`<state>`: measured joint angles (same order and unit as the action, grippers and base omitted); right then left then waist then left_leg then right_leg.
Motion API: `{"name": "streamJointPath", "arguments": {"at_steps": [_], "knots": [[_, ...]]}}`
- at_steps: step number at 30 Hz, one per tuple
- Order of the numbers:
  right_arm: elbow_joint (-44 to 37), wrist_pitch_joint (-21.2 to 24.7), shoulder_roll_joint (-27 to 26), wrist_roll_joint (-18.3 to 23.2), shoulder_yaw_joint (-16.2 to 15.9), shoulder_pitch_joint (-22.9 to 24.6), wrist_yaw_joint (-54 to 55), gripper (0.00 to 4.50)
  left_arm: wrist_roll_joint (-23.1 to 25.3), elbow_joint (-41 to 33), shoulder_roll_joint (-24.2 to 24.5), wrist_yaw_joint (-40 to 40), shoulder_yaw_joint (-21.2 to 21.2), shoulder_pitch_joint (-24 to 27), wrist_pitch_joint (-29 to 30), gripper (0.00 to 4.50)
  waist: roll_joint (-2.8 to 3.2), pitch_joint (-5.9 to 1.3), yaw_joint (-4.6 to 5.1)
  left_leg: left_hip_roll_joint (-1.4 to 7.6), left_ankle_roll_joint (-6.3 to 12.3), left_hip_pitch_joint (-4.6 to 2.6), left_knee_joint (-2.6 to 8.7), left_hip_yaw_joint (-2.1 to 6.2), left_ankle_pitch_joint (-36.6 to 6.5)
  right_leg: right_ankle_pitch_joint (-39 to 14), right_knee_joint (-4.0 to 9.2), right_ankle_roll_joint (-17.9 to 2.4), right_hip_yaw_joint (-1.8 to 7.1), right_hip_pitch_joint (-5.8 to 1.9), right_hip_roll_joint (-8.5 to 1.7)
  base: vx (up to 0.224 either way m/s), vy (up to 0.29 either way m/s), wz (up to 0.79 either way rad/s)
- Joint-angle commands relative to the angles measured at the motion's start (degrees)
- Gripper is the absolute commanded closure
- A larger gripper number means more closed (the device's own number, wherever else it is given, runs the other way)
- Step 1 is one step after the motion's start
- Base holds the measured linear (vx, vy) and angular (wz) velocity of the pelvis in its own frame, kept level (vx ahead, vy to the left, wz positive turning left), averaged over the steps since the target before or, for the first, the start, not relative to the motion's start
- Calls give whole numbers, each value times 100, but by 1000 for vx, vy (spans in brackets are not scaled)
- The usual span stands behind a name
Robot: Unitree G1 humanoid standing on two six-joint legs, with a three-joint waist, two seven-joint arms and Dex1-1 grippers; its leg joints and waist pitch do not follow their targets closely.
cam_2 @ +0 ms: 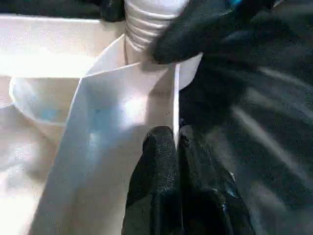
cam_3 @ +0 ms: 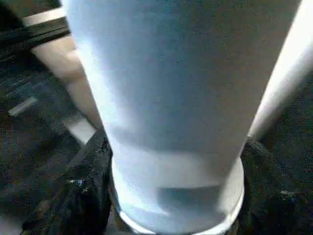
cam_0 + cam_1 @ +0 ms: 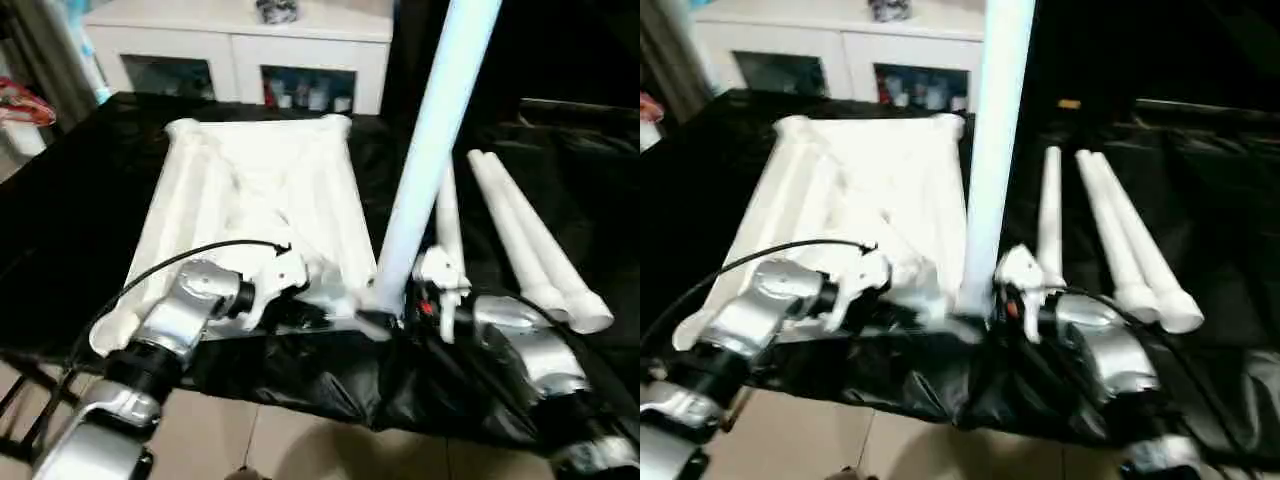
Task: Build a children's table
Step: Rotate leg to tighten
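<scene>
At near corner socket (image 1: 188,73) of upturned tabletop (image 3: 250,190): upright leg (image 3: 430,150) between right gripper (image 2: 171,196) fingers, left gripper (image 1: 176,142) pinching rim; cross-threading risk from lean

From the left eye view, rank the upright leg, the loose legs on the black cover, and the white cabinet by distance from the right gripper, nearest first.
1. Upright leg: between the right gripper's fingers, at the tabletop's near right corner.
2. Loose legs: lying on the black cover, right of the gripper.
3. White cabinet: behind the work table, farthest.

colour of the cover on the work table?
Black cover, glossy and wrinkled; it shows best in the left eye view.
</scene>
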<state>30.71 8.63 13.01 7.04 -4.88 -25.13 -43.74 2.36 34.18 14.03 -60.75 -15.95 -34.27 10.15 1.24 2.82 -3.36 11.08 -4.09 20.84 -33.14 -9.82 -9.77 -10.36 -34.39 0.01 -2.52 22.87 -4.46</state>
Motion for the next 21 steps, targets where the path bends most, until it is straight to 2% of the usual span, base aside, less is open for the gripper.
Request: {"name": "streamJointPath", "arguments": {"at_steps": [1, 2, 4, 5, 6, 8, 9, 10, 11, 14, 16, 18, 20, 21], "knots": [[581, 162, -389, -235, -218, -17, 716, 168, -153, -148, -504, 393, -50, -272, -84, 450, -15, -285, 36, 132, -127, -59, 445, 63, -2090, -2445, 537, -997, 169, -192, -324, 0, 0, 0], [771, 158, -531, -220, -98, -122, 1101, 168, -119, -97, -634, 644, -16, -311, -49, 450, -21, -294, 34, 127, -105, -64, 438, 72, -2113, -2519, 549, -964, 161, -204, -332, 0, 0, 0], [1104, 205, -824, -198, 114, -331, 1802, 168, -62, -31, -884, 1036, 13, -360, -8, 450, -18, -294, 46, 122, -44, -67, 429, 60, -2079, -2654, 579, -900, 176, -179, -340, 0, 0, 0], [1115, 206, -834, -199, 122, -338, 1824, 168, -60, -29, -892, 1049, 14, -362, -7, 450, -19, -300, 59, 114, -34, -60, 427, 57, -2047, -2654, 578, -892, 175, -178, -331, 0, 0, 0], [1229, 25, -976, -283, 131, -408, 2006, 168, -9, -19, -1041, 1154, -9, -352, -19, 450, -39, -313, 61, 116, -5, -33, 433, 60, -1914, -2563, 567, -870, 167, -203, -327, 0, 0, 0], [1259, -72, -1065, -192, 251, -443, 2012, 168, 16, -24, -1096, 1098, -56, -327, -58, 450, -17, -326, 44, 127, 47, -51, 420, 41, -1852, -2309, 563, -928, 183, -183, -323, 0, 0, 0], [1277, -77, -1090, -140, 307, -456, 2003, 168, 21, -24, -1104, 1083, -67, -321, -69, 450, -19, -333, 47, 127, 68, -30, 424, 43, -1806, -2172, 543, -960, 183, -200, -317, 0, 0, 0], [1282, -91, -1107, -55, 379, -480, 1931, 113, 23, -38, -1098, 1038, -99, -308, -83, 450, -15, -342, 47, 133, 103, -8, 429, 44, -1710, -1886, 511, -1021, 180, -220, -305, 0, 0, 0], [1282, -95, -1108, -38, 391, -486, 1909, 113, 23, -42, -1094, 1029, -108, -304, -85, 450, -13, -344, 45, 132, 141, -2, 426, 39, -1670, -1733, 497, -1069, 176, -228, -301, 0, 0, 0], [1136, -165, -983, -39, 285, -465, 1548, 78, -20, -143, -976, 754, -193, -216, -168, 450, 13, -358, 24, 136, 221, -6, 404, 24, -1535, -1475, 479, -1178, 185, -237, -314, 0, 0, 0], [970, -288, -794, -115, 85, -397, 1106, 78, -47, -273, -808, 419, -263, -110, -222, 450, 3, -387, -1, 141, 276, 1, 378, 15, -1348, -1063, 432, -1272, 185, -260, -307, 0, 0, 0], [874, -314, -708, -114, 22, -349, 863, 78, -66, -347, -727, 273, -287, -64, -222, 450, 9, -397, -13, 147, 360, 19, 364, 13, -1139, -605, 381, -1379, 177, -283, -298, 0, 0, 0], [790, -325, -633, -123, -26, -304, 664, 78, -86, -398, -659, 152, -303, -30, -220, 450, 5, -389, -8, 145, 416, 16, 362, 5, -1153, -563, 380, -1446, 172, -284, -303, 0, 0, 0], [513, -310, -388, -110, -204, -157, 82, 78, -114, -481, -469, -140, -351, 27, -240, 450, -14, -378, -17, 142, 430, 17, 368, 7, -1213, -702, 397, -1433, 164, -301, -304, 0, 0, 0]]}}
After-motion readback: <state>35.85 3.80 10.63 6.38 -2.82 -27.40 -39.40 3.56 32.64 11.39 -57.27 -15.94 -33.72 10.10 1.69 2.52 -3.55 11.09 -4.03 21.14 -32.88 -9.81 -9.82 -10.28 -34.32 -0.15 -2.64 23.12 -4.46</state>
